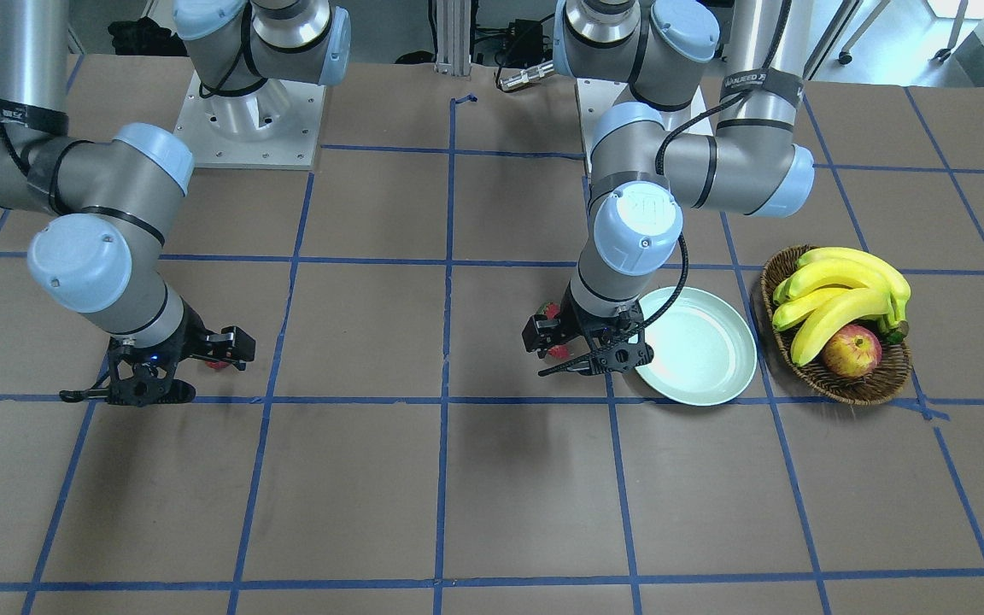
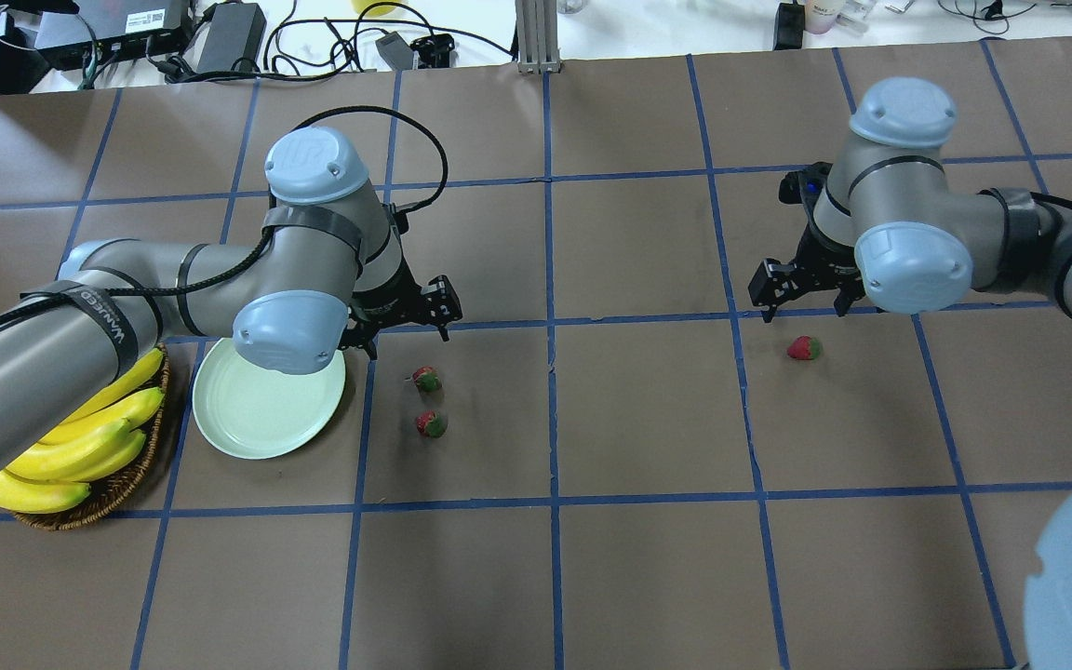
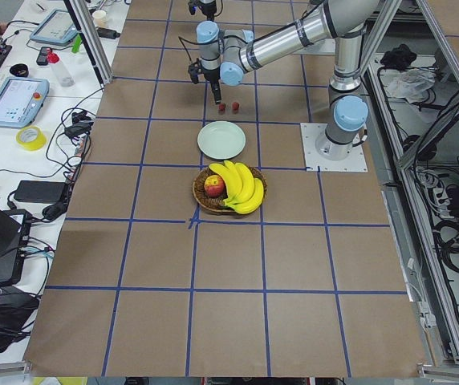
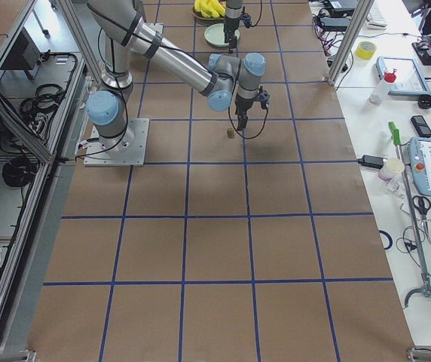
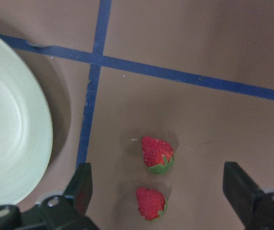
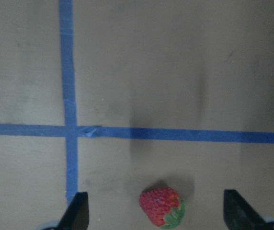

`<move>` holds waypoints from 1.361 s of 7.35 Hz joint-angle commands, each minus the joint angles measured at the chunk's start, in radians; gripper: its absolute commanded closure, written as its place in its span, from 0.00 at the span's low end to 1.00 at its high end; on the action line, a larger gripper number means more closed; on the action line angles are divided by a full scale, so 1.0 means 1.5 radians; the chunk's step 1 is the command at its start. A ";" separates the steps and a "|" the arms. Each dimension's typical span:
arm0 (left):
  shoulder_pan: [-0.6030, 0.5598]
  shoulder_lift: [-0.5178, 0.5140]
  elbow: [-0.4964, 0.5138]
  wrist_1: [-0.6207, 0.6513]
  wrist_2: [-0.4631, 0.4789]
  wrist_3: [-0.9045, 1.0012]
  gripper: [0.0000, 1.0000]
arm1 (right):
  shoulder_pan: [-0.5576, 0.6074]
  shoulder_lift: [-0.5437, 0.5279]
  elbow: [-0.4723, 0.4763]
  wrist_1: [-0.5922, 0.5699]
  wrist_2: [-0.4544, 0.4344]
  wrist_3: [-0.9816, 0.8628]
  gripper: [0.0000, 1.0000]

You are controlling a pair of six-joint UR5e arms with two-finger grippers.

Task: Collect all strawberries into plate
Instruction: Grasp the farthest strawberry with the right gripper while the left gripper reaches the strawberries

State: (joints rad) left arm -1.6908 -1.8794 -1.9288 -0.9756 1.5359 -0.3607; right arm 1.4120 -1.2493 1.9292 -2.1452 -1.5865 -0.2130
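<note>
Two strawberries (image 2: 426, 379) (image 2: 432, 424) lie on the table just right of the pale mint plate (image 2: 257, 423). My left gripper (image 2: 406, 318) hovers above and just beyond them, open and empty. In the left wrist view both strawberries (image 5: 157, 154) (image 5: 151, 203) sit between the open fingers (image 5: 82, 184), with the plate (image 5: 7, 143) at the left. The third strawberry (image 2: 804, 348) lies alone on the right side. My right gripper (image 2: 801, 288) hovers open and empty just beyond it. It also shows in the right wrist view (image 6: 162, 207), low between the spread fingers (image 6: 77, 213).
A brown wicker basket (image 1: 842, 386) with bananas (image 1: 842, 290) and a red-yellow apple (image 1: 851, 352) stands beside the plate (image 1: 705, 363), on the side away from the strawberries. Blue tape lines grid the brown table. The left forearm passes over the basket and plate.
</note>
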 commanded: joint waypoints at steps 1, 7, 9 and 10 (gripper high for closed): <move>-0.002 -0.022 -0.043 0.079 0.003 -0.012 0.04 | -0.021 0.004 0.051 -0.037 0.029 -0.033 0.04; -0.015 -0.045 -0.052 0.114 0.011 -0.012 0.60 | -0.021 -0.002 0.074 -0.065 0.034 -0.025 1.00; -0.043 -0.042 -0.052 0.110 0.016 -0.012 0.84 | 0.002 -0.008 0.069 -0.068 0.043 0.018 1.00; -0.042 -0.037 -0.051 0.108 0.014 -0.012 0.94 | 0.065 -0.026 0.047 -0.053 0.040 0.085 1.00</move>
State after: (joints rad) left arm -1.7462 -1.9415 -2.0060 -0.8092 1.5587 -0.3782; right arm 1.4260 -1.2639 2.0273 -2.2413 -1.5274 -0.1837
